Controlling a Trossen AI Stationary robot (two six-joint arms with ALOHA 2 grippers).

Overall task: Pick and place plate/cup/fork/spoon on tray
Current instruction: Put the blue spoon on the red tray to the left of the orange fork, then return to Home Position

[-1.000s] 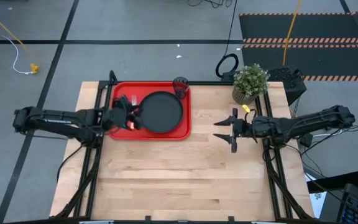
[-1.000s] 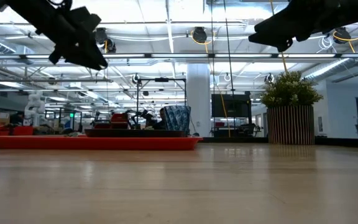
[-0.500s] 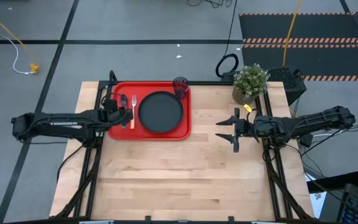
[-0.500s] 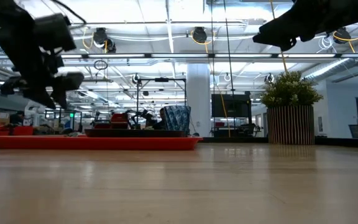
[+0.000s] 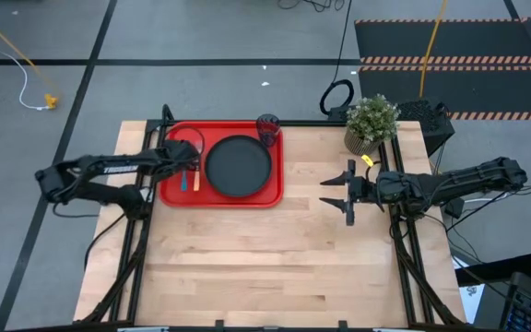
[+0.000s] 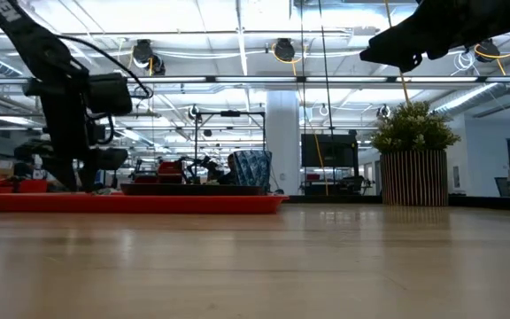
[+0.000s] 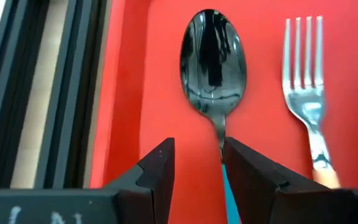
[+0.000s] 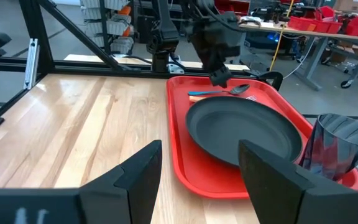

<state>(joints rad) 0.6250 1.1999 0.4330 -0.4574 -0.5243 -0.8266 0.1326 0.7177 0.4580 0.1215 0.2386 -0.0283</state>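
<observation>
The red tray [image 5: 272, 195] lies at the table's far left. On it rest the black plate [image 5: 239, 166], the cup [image 5: 267, 127] upright at its far right corner, the orange-handled fork [image 7: 303, 68] and the blue-handled spoon [image 7: 213, 62], side by side at its left end. My left gripper [image 7: 197, 174] points down over the spoon, low over the tray [image 6: 82, 182]. It is open, with a finger on either side of the spoon's handle. My right gripper [image 5: 333, 195] is open and empty above the table, right of the tray. My left gripper comes from above, pointing down, with its fingers across the spoon's handle [image 7: 227, 186] near the neck. The handle runs close along the inner side of one finger [image 7: 253, 177]; I cannot tell whether they touch. The spoon lies flat on the tray.
A potted green plant [image 5: 371, 120] stands at the table's far right. A black frame rail [image 7: 48, 93] runs just beyond the tray's left rim. Bare wood lies across the near half of the table [image 5: 275, 267].
My left gripper has gone down from well above the tray to just over its left end and has tipped to point more steeply down, the arm's elbow rising. The spoon's blue handle now shows on the tray beside the fork.
</observation>
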